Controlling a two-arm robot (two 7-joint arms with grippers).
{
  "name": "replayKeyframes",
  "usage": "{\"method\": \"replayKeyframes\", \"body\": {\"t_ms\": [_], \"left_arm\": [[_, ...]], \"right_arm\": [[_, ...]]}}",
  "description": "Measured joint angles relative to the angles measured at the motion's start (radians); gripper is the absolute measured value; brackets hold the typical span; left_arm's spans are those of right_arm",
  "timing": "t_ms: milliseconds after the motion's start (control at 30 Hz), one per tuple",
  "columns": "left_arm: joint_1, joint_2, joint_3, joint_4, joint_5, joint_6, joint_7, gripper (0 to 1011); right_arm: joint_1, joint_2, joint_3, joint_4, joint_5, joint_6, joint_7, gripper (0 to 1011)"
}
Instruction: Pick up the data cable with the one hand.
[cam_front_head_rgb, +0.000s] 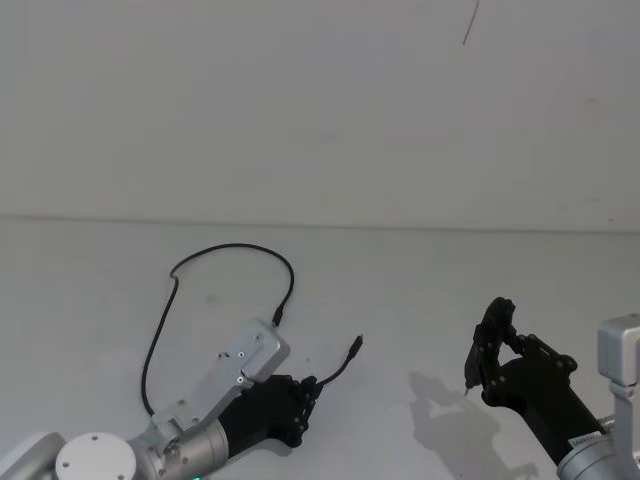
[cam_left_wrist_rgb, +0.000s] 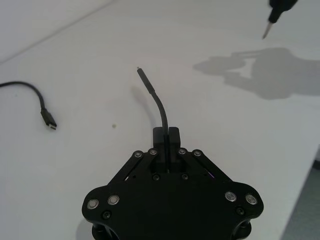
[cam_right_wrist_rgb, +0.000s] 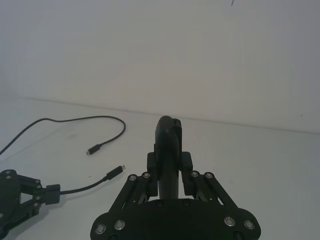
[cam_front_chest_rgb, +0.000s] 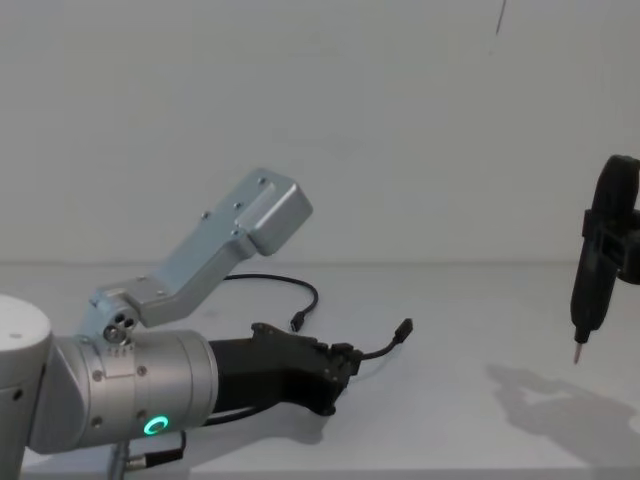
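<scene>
The data cable is a thin black cord looping across the white table. One plug lies flat. The other end sticks out past my left gripper, which is shut on the cord a short way behind that plug, low over the table. In the left wrist view the cable curves up out of the shut fingers. The chest view shows the left gripper with the plug tilted upward. My right gripper hovers to the right, shut on a dark pen-like tool.
The white table meets a plain white wall behind. The right wrist view shows the tool in front and, farther off, the left gripper with the cable. The tool's shadow falls on the table.
</scene>
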Motion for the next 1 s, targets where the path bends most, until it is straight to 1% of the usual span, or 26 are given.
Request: {"method": "replayKeyframes", "body": {"t_ms": [133, 267, 300, 400, 433, 600, 633, 833, 1000], "left_arm": [[0.000, 0.009, -0.001, -0.015, -0.009, -0.010, -0.026, 50], [-0.002, 0.029, 0.001, -0.042, -0.024, -0.020, -0.070, 49], [-0.002, 0.029, 0.001, -0.042, -0.024, -0.020, -0.070, 49], [-0.002, 0.048, 0.001, -0.065, -0.036, -0.025, -0.102, 50], [-0.001, 0.059, 0.001, -0.079, -0.044, -0.027, -0.121, 49], [0.004, 0.097, -0.001, -0.123, -0.066, -0.031, -0.171, 50], [0.007, 0.110, -0.003, -0.139, -0.072, -0.031, -0.183, 49], [0.016, 0.149, -0.009, -0.185, -0.090, -0.032, -0.217, 49], [0.018, 0.169, -0.011, -0.204, -0.097, -0.030, -0.231, 49]], "right_arm": [[0.000, 0.000, 0.000, 0.000, 0.000, 0.000, 0.000, 269], [0.000, 0.000, 0.000, 0.000, 0.000, 0.000, 0.000, 269], [0.000, 0.000, 0.000, 0.000, 0.000, 0.000, 0.000, 269], [0.000, 0.000, 0.000, 0.000, 0.000, 0.000, 0.000, 269], [0.000, 0.000, 0.000, 0.000, 0.000, 0.000, 0.000, 269], [0.000, 0.000, 0.000, 0.000, 0.000, 0.000, 0.000, 269], [0.000, 0.000, 0.000, 0.000, 0.000, 0.000, 0.000, 269], [0.000, 0.000, 0.000, 0.000, 0.000, 0.000, 0.000, 269], [0.000, 0.000, 0.000, 0.000, 0.000, 0.000, 0.000, 269]]}}
